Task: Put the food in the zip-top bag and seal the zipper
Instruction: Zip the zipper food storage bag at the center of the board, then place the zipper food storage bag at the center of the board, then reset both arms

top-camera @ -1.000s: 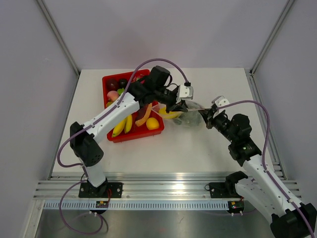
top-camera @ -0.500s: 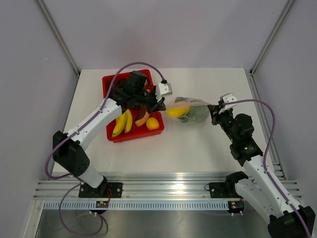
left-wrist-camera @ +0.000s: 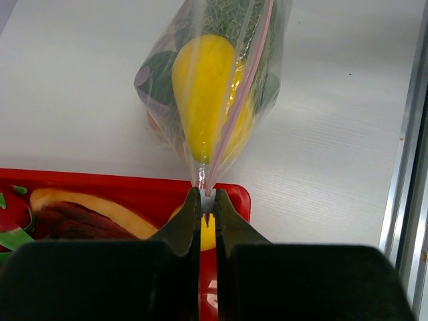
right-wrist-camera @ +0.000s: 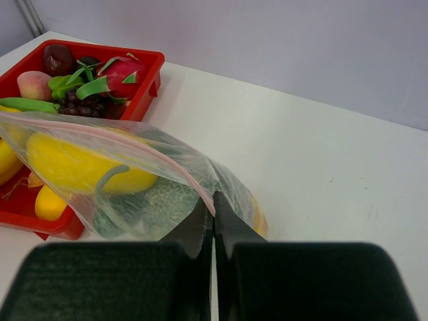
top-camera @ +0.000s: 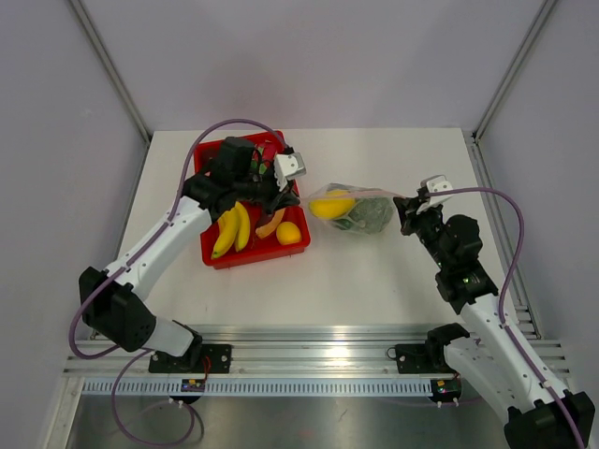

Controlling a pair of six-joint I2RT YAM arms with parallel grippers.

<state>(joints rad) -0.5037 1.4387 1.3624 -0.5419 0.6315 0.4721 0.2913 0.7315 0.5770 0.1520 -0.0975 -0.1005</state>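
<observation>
The clear zip-top bag (top-camera: 356, 213) lies stretched between my two grippers, right of the red tray. It holds a yellow fruit (top-camera: 332, 206), the netted melon (top-camera: 376, 216) and some green pieces. Its pink zipper (top-camera: 365, 194) runs along the top edge. My left gripper (top-camera: 301, 194) is shut on the zipper's left end (left-wrist-camera: 244, 80), over the tray's corner. My right gripper (top-camera: 402, 204) is shut on the zipper's right end (right-wrist-camera: 134, 144). The bag (left-wrist-camera: 207, 87) hangs taut from the left gripper (left-wrist-camera: 206, 199). In the right wrist view the bag (right-wrist-camera: 120, 180) sags left of my right gripper (right-wrist-camera: 214, 204).
The red tray (top-camera: 253, 257) at the left holds bananas (top-camera: 232, 229), a lemon (top-camera: 288, 233) and several other toy fruits. A dragon fruit (right-wrist-camera: 120, 70) and grapes sit at its far end. Grey walls enclose the table's back and sides.
My left gripper has slid left along the zipper, from over the bag's middle to its left end above the tray. The right gripper has shifted slightly right, keeping its hold. The bag is drawn taut.
</observation>
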